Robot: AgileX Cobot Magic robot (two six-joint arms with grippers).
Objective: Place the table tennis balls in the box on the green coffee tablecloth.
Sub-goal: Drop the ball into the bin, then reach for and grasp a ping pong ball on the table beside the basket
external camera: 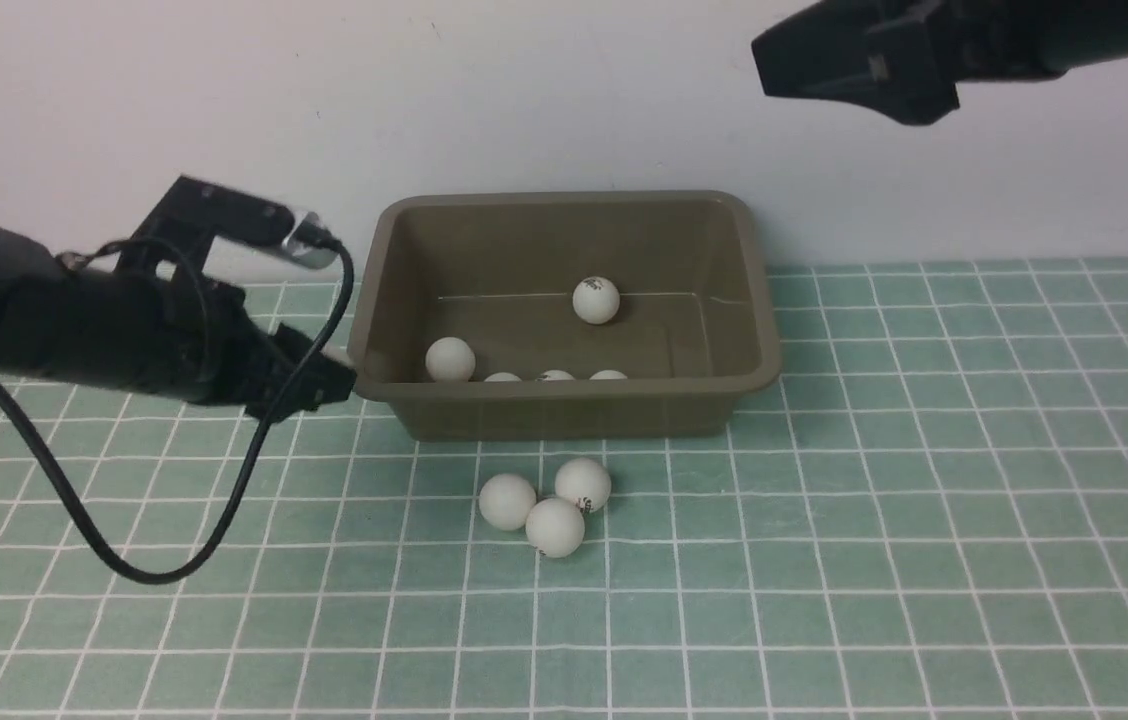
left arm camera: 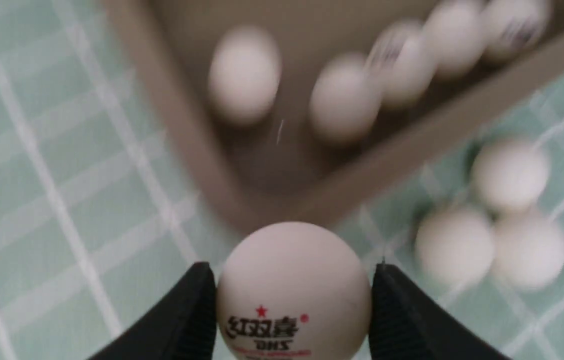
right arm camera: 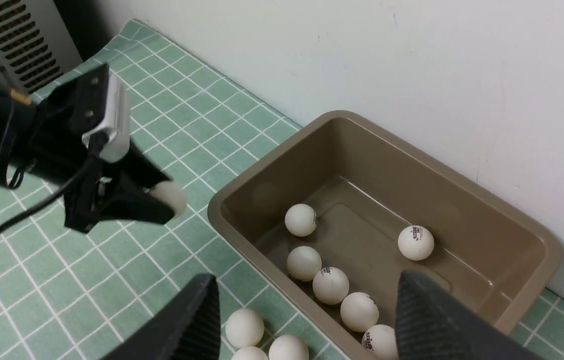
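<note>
The olive-brown box [external camera: 564,207] stands on the green coffee tablecloth [external camera: 924,500] against the wall. Several table tennis balls lie inside it, one apart [external camera: 595,299] and the others along the near wall [right arm camera: 330,285]. Three more balls [external camera: 544,505] sit bunched on the cloth just in front of the box. My left gripper [external camera: 336,376] hovers at the box's left near corner, shut on a ball [left arm camera: 294,295] with red and black print. High above the box's right side, my right gripper [external camera: 762,55] is open, with nothing between its fingers [right arm camera: 197,310].
A white wall [external camera: 564,100] rises directly behind the box. The left arm's black cable [external camera: 124,565] loops down onto the cloth at the left. A slatted white grille [right arm camera: 12,40] stands beyond the cloth's far left corner.
</note>
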